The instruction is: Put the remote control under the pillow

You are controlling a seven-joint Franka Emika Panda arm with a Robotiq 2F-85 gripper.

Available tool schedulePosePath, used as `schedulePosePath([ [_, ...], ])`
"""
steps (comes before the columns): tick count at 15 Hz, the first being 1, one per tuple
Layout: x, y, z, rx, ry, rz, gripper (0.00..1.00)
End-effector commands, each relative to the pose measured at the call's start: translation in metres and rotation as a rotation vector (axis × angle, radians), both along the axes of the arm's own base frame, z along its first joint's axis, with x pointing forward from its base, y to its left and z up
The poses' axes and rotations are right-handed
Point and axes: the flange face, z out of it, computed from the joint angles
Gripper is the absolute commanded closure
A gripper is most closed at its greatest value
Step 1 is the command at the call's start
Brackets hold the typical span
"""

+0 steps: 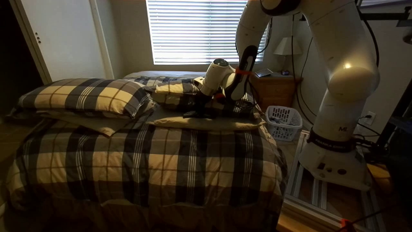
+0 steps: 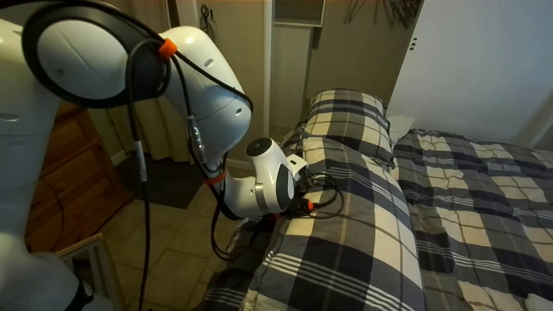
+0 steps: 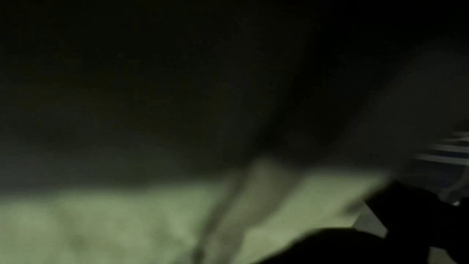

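Observation:
The pillow [image 1: 169, 100] is the flatter plaid one at the robot's side of the bed. It also lies across the middle in an exterior view [image 2: 358, 242]. My gripper [image 1: 198, 111] points down against its front side, above a plain cream pillow edge. In an exterior view the gripper fingers are hidden behind the hand and the pillow. The wrist view is dark and blurred, with dark cloth above pale cloth and black gripper parts [image 3: 340, 247] at lower right. A dark flat shape shows at the fingertips; I cannot tell whether it is the remote control. The remote is not clearly visible.
A puffier plaid pillow [image 1: 83, 96] lies beside, also seen in an exterior view [image 2: 350, 121]. The plaid bedcover [image 1: 161, 164] spreads in front. A white laundry basket [image 1: 283, 122] and a wooden nightstand [image 1: 276, 90] with a lamp [image 1: 286, 46] stand beyond the bed.

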Motion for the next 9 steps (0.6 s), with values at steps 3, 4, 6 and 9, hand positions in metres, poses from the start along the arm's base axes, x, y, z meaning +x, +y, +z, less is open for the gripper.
schedulePosePath([
  [3,-0.003,0.029,0.002,0.015,0.016,0.004,0.00],
  [4,-0.007,0.037,0.001,0.022,0.026,0.010,0.00],
  [6,-0.017,0.055,-0.004,0.045,0.054,0.026,0.00],
  [9,-0.040,0.084,-0.014,0.080,0.136,0.009,0.00],
])
